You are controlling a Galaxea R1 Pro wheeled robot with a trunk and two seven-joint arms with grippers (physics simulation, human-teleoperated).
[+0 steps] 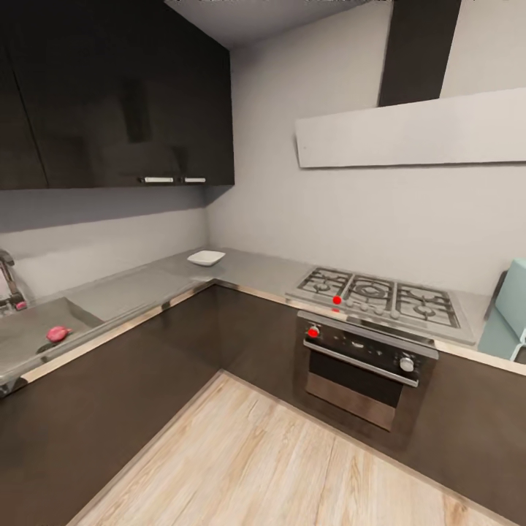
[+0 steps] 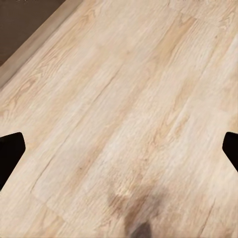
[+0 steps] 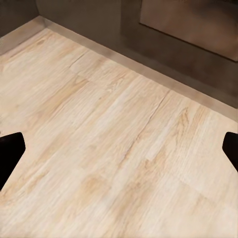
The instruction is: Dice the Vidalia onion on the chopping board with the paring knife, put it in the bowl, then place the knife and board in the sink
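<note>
Looking along our left gripper (image 2: 119,148), we see its two dark fingertips (image 2: 10,153) at opposite edges of the frame, spread wide with nothing between them but light wood floor (image 2: 124,99). Our right gripper (image 3: 119,148) stands the same way, jaws wide apart and empty, over floor that meets a dark cabinet base (image 3: 163,44) toward the upper part of that frame.

From the head camera we face the corner of the kitchen. At the left edge sits the sink (image 1: 29,332), with a small pinkish-red thing (image 1: 58,334) lying in it; we cannot tell what it is. The tap (image 1: 9,281) stands at the far left. The grey countertop (image 1: 139,288) runs toward the corner, where the white bowl (image 1: 206,257) rests. Right of centre are a gas hob (image 1: 380,296) and an oven (image 1: 365,358) with silver knobs. Dark wall cabinets (image 1: 117,95) fill the upper left.
</note>
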